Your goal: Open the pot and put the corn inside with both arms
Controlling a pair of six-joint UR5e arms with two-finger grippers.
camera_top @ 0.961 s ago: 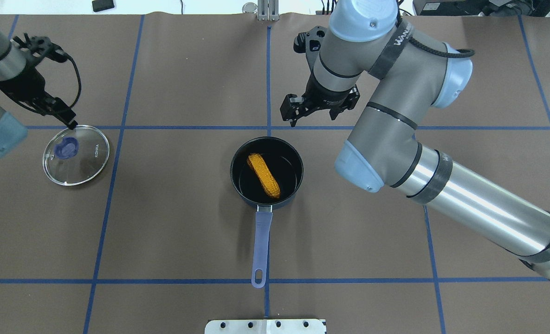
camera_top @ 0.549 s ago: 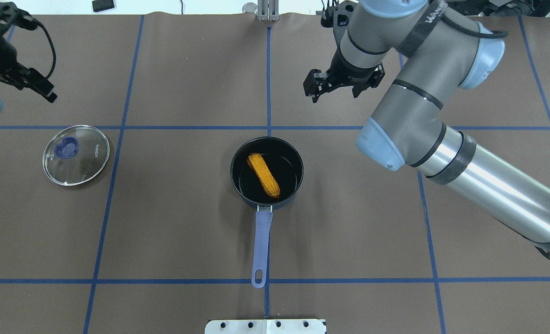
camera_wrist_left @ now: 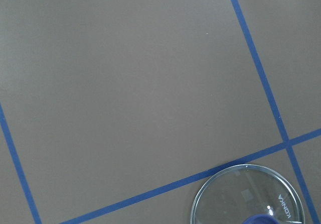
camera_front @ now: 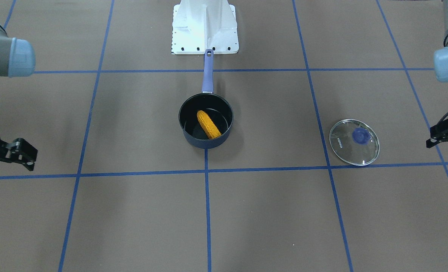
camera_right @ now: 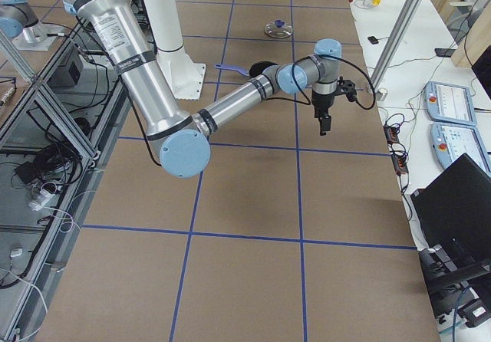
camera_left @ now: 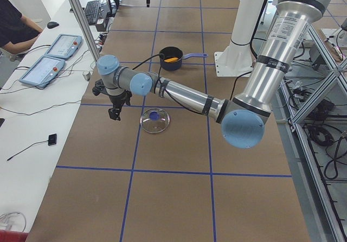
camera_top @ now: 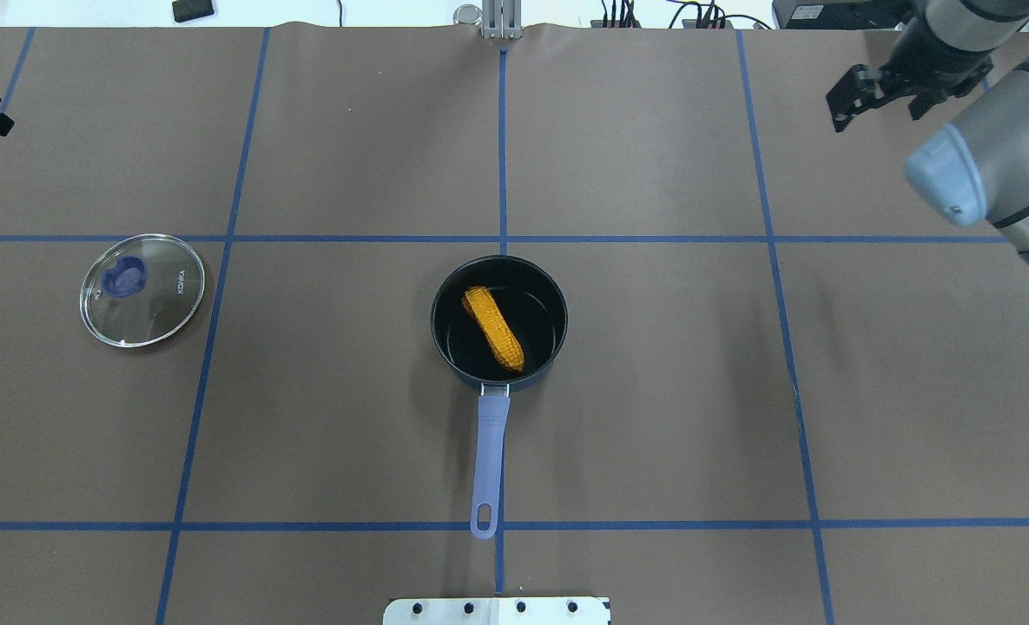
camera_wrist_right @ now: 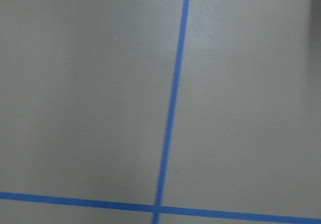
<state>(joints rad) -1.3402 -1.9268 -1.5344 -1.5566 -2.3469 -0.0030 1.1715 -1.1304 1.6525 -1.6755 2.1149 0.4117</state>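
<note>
Corn (camera_top: 493,328) lies on a slant on the floor of the open pot (camera_top: 435,319), mid-tabletop (camera_top: 653,408), with the pot handle pointing toward the robot base. Glass lid (camera_top: 142,290) lies flat on the tabletop, well apart from the pot on the robot's left side.

Right end effector (camera_top: 876,108): far right of the tabletop, well apart from pot and corn, fingers spread wide, holding nothing.

Left end effector (camera_front: 445,135): outboard of the lid, so the lid sits between it and the corn. Its fingers are spread wide.
</note>
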